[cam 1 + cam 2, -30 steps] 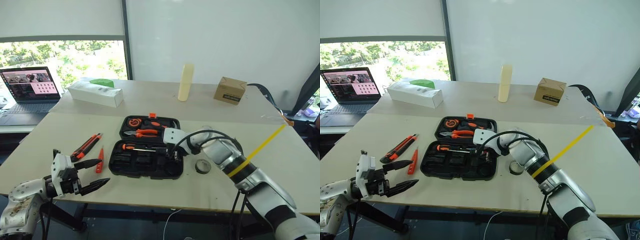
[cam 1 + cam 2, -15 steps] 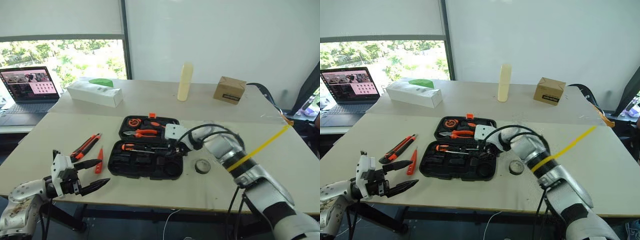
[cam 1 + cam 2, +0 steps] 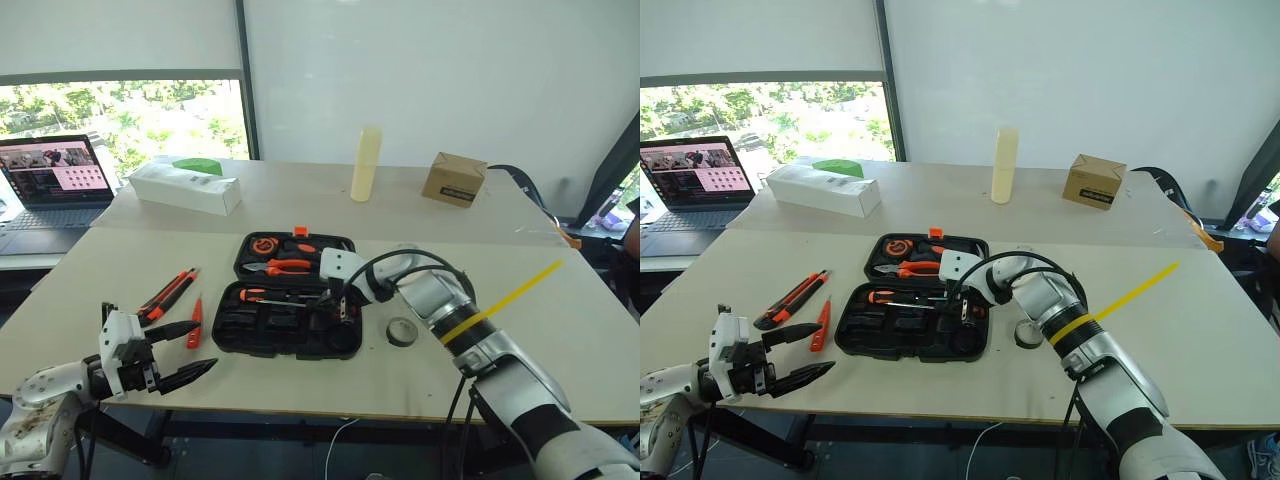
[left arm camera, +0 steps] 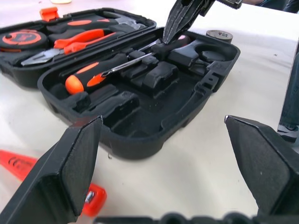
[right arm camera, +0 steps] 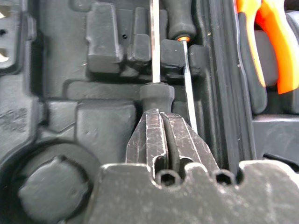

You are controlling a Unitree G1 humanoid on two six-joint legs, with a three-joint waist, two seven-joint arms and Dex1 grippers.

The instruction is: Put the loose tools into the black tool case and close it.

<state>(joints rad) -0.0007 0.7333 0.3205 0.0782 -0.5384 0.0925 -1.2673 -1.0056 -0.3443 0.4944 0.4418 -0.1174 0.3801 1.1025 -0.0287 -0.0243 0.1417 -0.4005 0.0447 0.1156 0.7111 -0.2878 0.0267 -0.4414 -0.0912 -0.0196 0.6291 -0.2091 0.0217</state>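
Note:
The black tool case (image 3: 285,345) lies open mid-table. Two screwdrivers rest in its near half: an orange-and-black one (image 4: 91,73), and a second whose black handle end (image 5: 157,95) lies just beyond my right gripper's closed tips. My right gripper (image 5: 161,114) is shut with nothing between its fingers, low over the case's right end (image 3: 338,306). The utility knife (image 3: 172,292) and a slim orange tool (image 3: 196,322) lie left of the case. A black tape roll (image 3: 403,331) sits to its right. My left gripper (image 3: 205,345) hangs open at the table's near-left edge, holding nothing.
Orange pliers (image 3: 290,266) and a tape measure (image 3: 266,244) sit in the case's far half. At the back stand a white box (image 3: 185,187), a cream bottle (image 3: 365,163) and a cardboard box (image 3: 455,178). A laptop (image 3: 55,180) is far left; a yellow strip (image 3: 505,297) crosses the right.
My right gripper's fingers have come together over the case's right end, its arm shifting slightly. The left gripper has stayed put. The camera view has drifted a little.

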